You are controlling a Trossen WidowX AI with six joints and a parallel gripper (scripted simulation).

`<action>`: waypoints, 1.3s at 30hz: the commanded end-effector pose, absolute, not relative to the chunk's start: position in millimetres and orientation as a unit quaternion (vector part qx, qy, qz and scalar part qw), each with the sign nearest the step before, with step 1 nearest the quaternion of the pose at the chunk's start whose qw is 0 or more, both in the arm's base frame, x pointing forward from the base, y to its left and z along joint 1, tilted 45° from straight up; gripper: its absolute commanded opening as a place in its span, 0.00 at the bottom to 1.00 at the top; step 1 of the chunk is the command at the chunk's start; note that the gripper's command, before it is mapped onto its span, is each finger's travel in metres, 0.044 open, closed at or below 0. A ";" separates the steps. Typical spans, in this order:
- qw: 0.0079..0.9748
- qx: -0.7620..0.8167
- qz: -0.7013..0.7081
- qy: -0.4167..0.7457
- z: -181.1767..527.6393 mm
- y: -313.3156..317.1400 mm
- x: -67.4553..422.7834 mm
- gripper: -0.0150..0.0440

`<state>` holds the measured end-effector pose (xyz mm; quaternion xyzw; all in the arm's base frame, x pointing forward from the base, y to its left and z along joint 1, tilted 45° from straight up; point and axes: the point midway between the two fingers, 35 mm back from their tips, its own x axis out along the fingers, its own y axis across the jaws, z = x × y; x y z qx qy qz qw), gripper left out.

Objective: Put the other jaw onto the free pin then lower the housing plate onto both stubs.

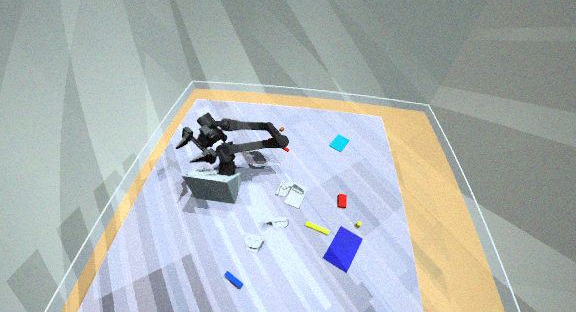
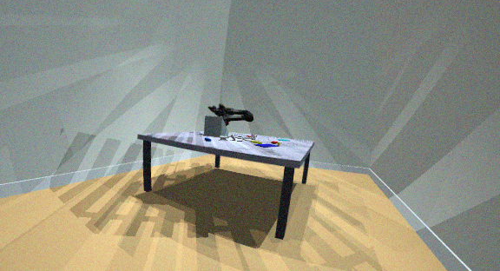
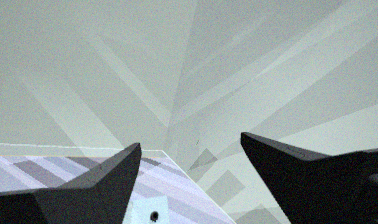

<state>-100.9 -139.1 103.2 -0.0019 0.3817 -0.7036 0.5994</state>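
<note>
My gripper [image 1: 190,149] [image 2: 213,108] [image 3: 192,142] is open and empty. It is raised above the far left part of the table, folded back over the arm's grey base block [image 1: 212,187], far from the parts. In the wrist view it faces the wall and a table corner. A pale white base with its pins and one jaw [image 1: 291,193] lies near the table's middle. A pale loose part that looks like the other jaw [image 1: 278,222] lies in front of it. Another pale part, perhaps the housing plate [image 1: 254,242], lies further forward. Their fine shapes are too small to tell.
Coloured pieces lie to the right of the parts: a cyan tile [image 1: 339,143], a red block [image 1: 342,200], a yellow bar [image 1: 317,228], a small yellow cube [image 1: 358,224], a large blue plate [image 1: 343,248]. A blue bar [image 1: 233,279] lies near the front. The table [image 2: 243,152] stands on a wooden floor.
</note>
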 end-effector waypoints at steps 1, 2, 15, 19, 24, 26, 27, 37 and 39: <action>0.599 -0.002 -0.704 0.382 103.2 -139.1 -100.9 0.98; 0.599 -0.002 -0.704 0.382 103.2 -139.1 -100.9 0.93; 0.599 -0.002 -0.704 0.382 103.2 -139.1 -100.9 0.35; 0.599 -0.002 -0.704 0.382 103.2 -139.1 -100.9 0.25; 0.599 -0.002 -0.704 0.382 103.2 -139.1 -100.9 0.25; 0.599 -0.002 -0.704 0.382 103.2 -139.1 -100.9 0.25; 0.599 -0.002 -0.704 0.382 103.2 -139.1 -100.9 0.25; 0.610 0.001 -0.695 0.380 103.5 -141.3 -98.3 0.39; 0.623 0.005 -0.684 0.379 103.9 -144.3 -94.9 0.48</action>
